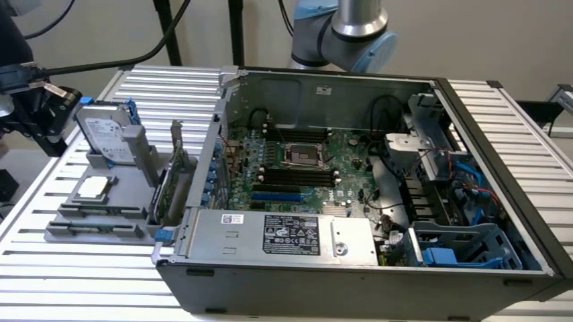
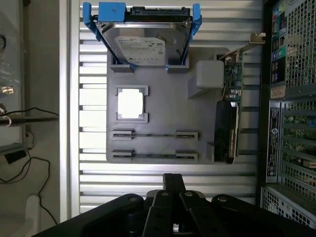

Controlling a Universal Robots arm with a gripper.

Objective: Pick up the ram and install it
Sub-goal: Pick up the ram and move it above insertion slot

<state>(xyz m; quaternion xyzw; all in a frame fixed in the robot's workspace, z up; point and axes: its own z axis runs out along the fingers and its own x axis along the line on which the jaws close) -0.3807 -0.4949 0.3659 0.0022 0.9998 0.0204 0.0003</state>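
Exterior view: the gray tray [image 1: 121, 201] sits on the desk [image 1: 179, 87], between the jaws and the open case [image 1: 358, 275].

Wrist view: two long holders [image 2: 155, 156] lie just ahead of the jaws, lengthwise across their approach. Whether the thin lines in them are the ram, I cannot tell; the jaws are clenched.

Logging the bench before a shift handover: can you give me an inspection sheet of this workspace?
Surface: slatted metal table carrying a grey parts tray and an open computer case.
Job's things: ram not made out; the tray's two narrow slots show only thin lines.
Clutter: hard drive, expansion card and square chip on the tray.
Pincer: above the table, near the narrow slots.
Cables: black cable beyond the table; blue and red wires inside the case.
Surroundings: robot arm behind the case.
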